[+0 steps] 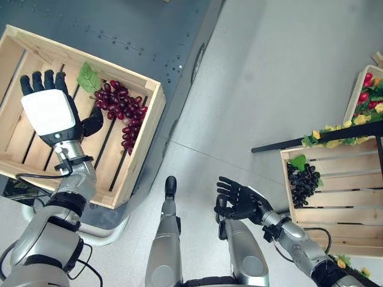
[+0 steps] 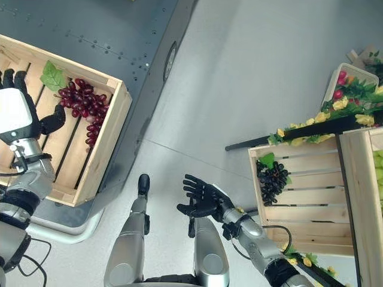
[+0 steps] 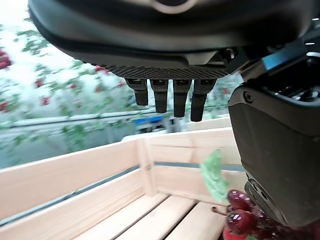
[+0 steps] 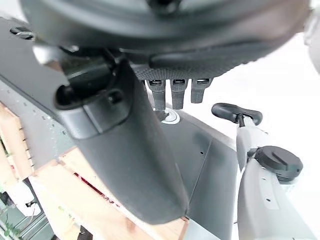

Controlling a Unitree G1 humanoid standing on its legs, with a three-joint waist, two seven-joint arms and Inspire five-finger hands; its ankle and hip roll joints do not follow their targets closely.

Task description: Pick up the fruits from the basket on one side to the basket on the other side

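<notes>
A bunch of red grapes point(image 1: 122, 107) with a green leaf point(image 1: 88, 78) lies in the wooden crate point(image 1: 147, 128) on the left. My left hand point(image 1: 51, 110) hovers open over that crate, fingers straight, thumb just beside the red grapes point(image 3: 240, 212) and holding nothing. A bunch of dark grapes point(image 1: 303, 181) with a leaf lies in the wooden crate point(image 1: 341, 239) on the right. My right hand point(image 1: 240, 200) is open above the floor, left of the right crate, with nothing in it.
The left crate stands on a dark grey metal platform point(image 1: 131, 30). Behind the right crate a further box point(image 1: 365, 98) holds red and yellow fruit with leaves, and a black bar point(image 1: 311, 141) crosses there. Pale floor point(image 1: 269, 78) lies between the crates.
</notes>
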